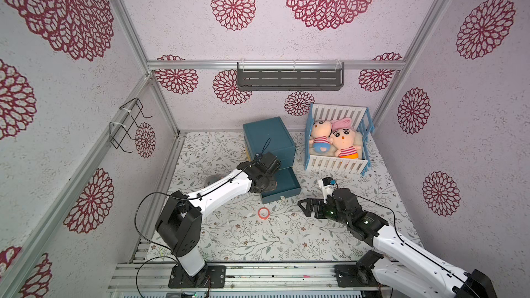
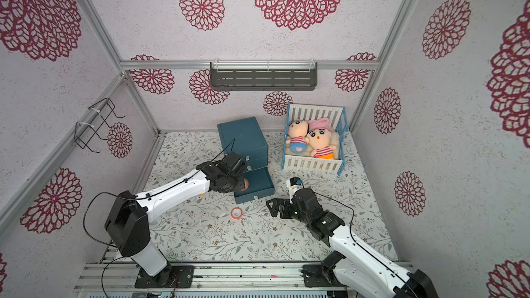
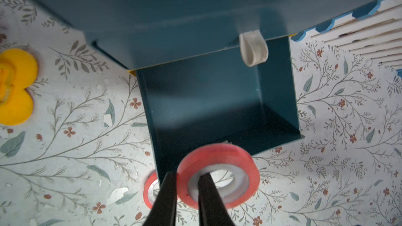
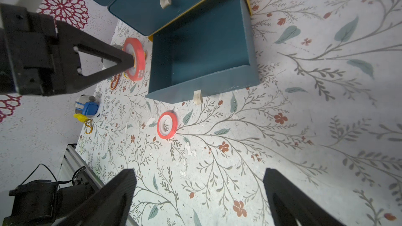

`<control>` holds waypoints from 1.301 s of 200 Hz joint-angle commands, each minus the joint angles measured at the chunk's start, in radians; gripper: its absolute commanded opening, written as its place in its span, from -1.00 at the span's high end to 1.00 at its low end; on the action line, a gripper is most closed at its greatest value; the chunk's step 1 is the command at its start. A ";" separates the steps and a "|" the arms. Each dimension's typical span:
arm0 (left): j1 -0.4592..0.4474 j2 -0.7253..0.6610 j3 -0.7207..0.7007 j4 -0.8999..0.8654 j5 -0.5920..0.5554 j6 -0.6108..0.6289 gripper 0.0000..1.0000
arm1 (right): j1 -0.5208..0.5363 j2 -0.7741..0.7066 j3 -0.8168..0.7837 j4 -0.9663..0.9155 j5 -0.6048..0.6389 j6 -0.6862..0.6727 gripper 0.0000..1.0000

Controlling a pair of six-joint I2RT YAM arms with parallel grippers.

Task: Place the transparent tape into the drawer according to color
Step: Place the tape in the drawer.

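Observation:
My left gripper is shut on a red-orange transparent tape, with one finger through its hole and the other outside the ring wall. The right wrist view shows this ring held off the table, just beside the left wall of the open bottom drawer. Nothing lies in the part of the drawer that I can see. A second red-orange tape lies flat on the table in front of the drawer. To its right, my right gripper hangs open and empty.
The teal drawer cabinet stands at the back, with a white and blue crib holding two dolls to its right. A yellow object lies left of the cabinet. A small blue toy sits near the left wall.

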 commanded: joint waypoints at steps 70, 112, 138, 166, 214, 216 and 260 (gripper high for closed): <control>-0.004 0.069 0.023 0.051 -0.076 -0.015 0.11 | -0.022 -0.023 -0.009 0.012 -0.016 0.001 -0.98; -0.010 0.041 0.010 0.048 -0.074 -0.017 -0.18 | -0.026 -0.028 -0.009 0.010 -0.016 0.002 -0.98; -0.013 0.020 0.005 0.043 -0.056 -0.012 -0.29 | -0.027 -0.022 -0.005 0.013 -0.021 0.000 -0.98; -0.020 -0.017 -0.015 0.046 -0.012 0.015 -0.41 | -0.027 -0.013 0.002 0.012 -0.024 -0.006 -0.98; -0.046 -0.103 -0.093 0.001 0.039 0.052 -0.58 | -0.028 0.007 0.014 0.009 -0.036 -0.022 -0.98; -0.048 -0.107 -0.098 0.000 0.041 0.052 -0.59 | -0.028 0.007 0.015 0.007 -0.036 -0.022 -0.98; -0.072 -0.200 -0.219 -0.055 0.057 0.065 -0.72 | -0.028 0.030 0.033 0.005 -0.068 -0.039 -0.98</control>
